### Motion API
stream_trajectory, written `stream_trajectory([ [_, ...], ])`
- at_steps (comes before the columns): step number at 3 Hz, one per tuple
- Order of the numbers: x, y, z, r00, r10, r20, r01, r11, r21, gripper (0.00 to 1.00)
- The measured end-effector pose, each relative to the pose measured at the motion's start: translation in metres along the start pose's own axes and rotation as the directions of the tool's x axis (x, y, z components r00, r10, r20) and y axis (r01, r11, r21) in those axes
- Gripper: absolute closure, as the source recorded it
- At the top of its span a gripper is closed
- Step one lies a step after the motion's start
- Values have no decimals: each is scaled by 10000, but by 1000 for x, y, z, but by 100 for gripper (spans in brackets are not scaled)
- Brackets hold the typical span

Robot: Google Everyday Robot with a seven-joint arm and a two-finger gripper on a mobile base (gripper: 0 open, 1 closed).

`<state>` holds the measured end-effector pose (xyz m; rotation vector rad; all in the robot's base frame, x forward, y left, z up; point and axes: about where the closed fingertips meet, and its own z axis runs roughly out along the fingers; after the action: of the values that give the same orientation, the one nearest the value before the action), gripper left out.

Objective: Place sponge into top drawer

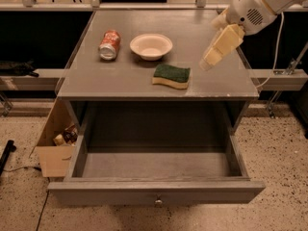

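Observation:
The sponge point(172, 76), dark green on top with a yellow body, lies on the grey counter point(120, 76) near its front edge, right of centre. The top drawer point(156, 192) stands pulled wide open below the counter, its inside bare, with a small round knob point(157, 201) on the front panel. My gripper point(210, 62) hangs above the counter's right side, a little right of the sponge and apart from it, with nothing in it.
A white bowl point(151, 45) sits behind the sponge. A red can point(109, 44) lies on its side left of the bowl. An open cardboard box point(57, 146) with items stands on the floor left of the drawer. A cable runs at the right.

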<state>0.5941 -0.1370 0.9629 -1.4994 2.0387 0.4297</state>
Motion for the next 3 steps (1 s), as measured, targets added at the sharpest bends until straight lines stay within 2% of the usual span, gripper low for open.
stream_trajectory([
  [1, 0, -22, 20, 9950, 970, 254, -983, 9935, 569, 0],
  [2, 1, -21, 22, 9948, 964, 327, -982, 9935, 582, 0],
  [3, -1, -33, 61, 9881, 1449, 510, -1468, 9885, 360, 0],
])
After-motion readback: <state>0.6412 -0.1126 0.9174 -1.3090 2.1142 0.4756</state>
